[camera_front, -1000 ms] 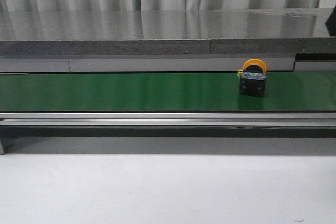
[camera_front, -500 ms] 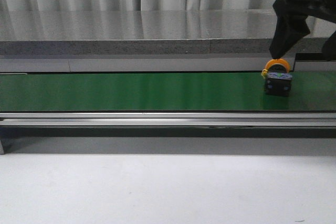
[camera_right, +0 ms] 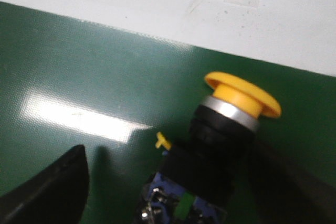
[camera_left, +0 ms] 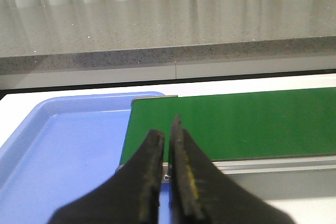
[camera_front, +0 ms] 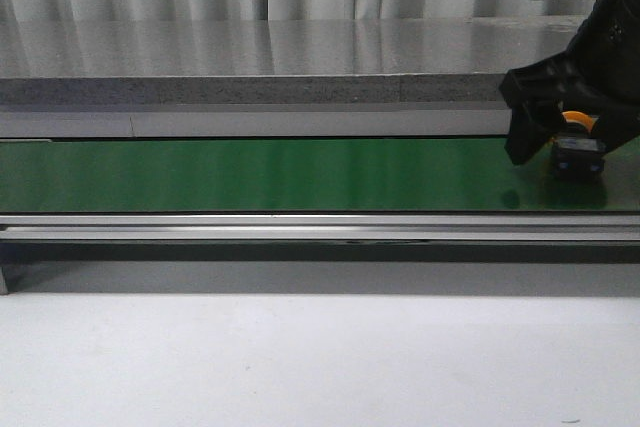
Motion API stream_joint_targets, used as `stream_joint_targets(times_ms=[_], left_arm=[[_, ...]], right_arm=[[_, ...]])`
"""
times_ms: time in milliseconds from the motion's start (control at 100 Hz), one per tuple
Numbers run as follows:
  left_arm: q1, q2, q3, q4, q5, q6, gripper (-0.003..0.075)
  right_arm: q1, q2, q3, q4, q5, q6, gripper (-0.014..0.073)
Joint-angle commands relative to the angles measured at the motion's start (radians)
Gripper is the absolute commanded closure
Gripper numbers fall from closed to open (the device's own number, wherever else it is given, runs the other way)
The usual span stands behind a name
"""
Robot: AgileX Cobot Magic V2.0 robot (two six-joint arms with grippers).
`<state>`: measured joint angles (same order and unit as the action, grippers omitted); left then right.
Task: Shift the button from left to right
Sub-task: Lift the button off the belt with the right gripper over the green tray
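Observation:
The button [camera_front: 580, 152], an orange-yellow cap on a dark body with bluish marks, lies on the green belt [camera_front: 280, 174] near its right end. My right gripper [camera_front: 574, 145] is lowered over it, open, with one finger on each side and a clear gap to the button. In the right wrist view the button [camera_right: 223, 145] lies tilted between the spread fingers [camera_right: 50, 190] of my right gripper [camera_right: 176, 195]. My left gripper [camera_left: 168, 132] is shut on nothing, over the belt's left end [camera_left: 236, 121]. It is outside the front view.
A blue tray [camera_left: 68, 145] sits beside the belt's left end. A grey stone counter [camera_front: 300, 57] runs behind the belt, and a metal rail [camera_front: 300, 227] runs along its front. White table surface [camera_front: 300, 357] lies in front.
The button has travelled right along the belt. My right gripper has come in from the upper right and lowered around it.

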<state>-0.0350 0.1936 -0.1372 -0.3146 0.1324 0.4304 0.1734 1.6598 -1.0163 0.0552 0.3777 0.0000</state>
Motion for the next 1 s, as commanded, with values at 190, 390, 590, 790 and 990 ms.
stream_joint_targets(times_ms=[190, 390, 590, 790, 990], left_arm=[[-0.009, 0.011, -0.027, -0.015, -0.078, -0.003, 0.0715], [-0.009, 0.011, -0.027, -0.015, -0.078, -0.003, 0.0715], [-0.009, 0.011, -0.027, -0.015, -0.078, -0.003, 0.0715], [-0.009, 0.011, -0.027, -0.015, -0.078, -0.003, 0.0715], [-0.009, 0.011, -0.027, -0.015, -0.078, -0.003, 0.0715]], right_arm=[[-0.017, -0.018, -0.032, -0.013, -0.024, -0.008, 0.0328], [-0.017, -0.095, -0.033, -0.013, -0.005, -0.008, 0.0391], [-0.034, -0.211, -0.033, -0.070, 0.012, -0.008, 0.0391], [-0.165, -0.282, -0.035, -0.132, 0.087, -0.008, 0.0389], [-0.375, -0.283, -0.044, -0.188, 0.144, -0.008, 0.0389]])
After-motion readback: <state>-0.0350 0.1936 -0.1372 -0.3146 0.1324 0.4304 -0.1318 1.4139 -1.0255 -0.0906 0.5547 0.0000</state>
